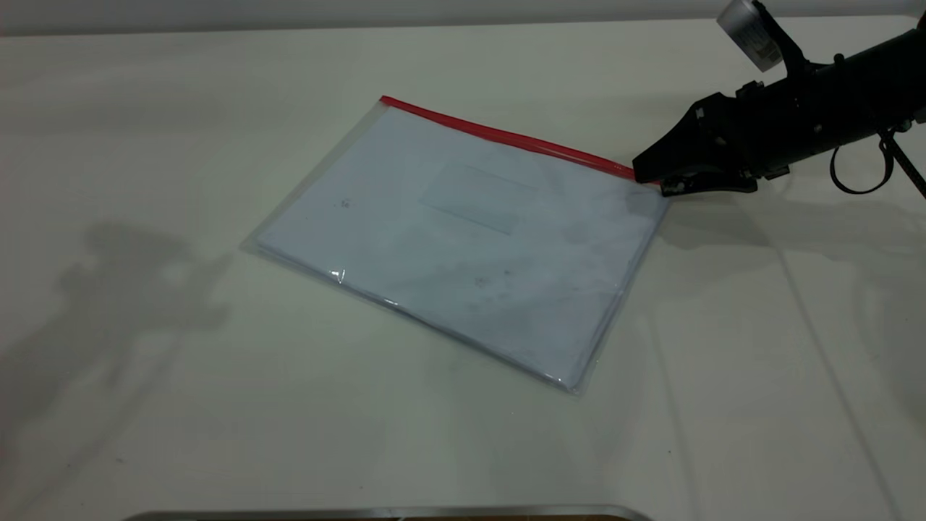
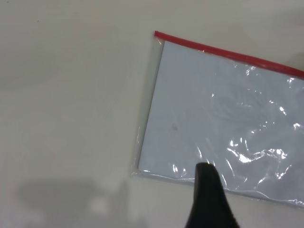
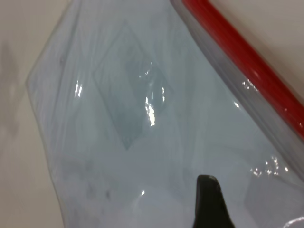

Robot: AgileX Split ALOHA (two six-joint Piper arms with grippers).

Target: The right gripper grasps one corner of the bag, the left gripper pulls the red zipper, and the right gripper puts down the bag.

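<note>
The right gripper (image 1: pixel 662 182) sits at the bag's far right corner (image 1: pixel 646 181), where the red zipper (image 1: pixel 506 136) ends; whether it has clamped that corner I cannot tell. The bag (image 1: pixel 463 239) lies flat mid-table, so the grasping step looks underway. The left gripper (image 2: pixel 209 199), its grip unreadable, hovers above the bag's left end and must next find the slider.
</note>
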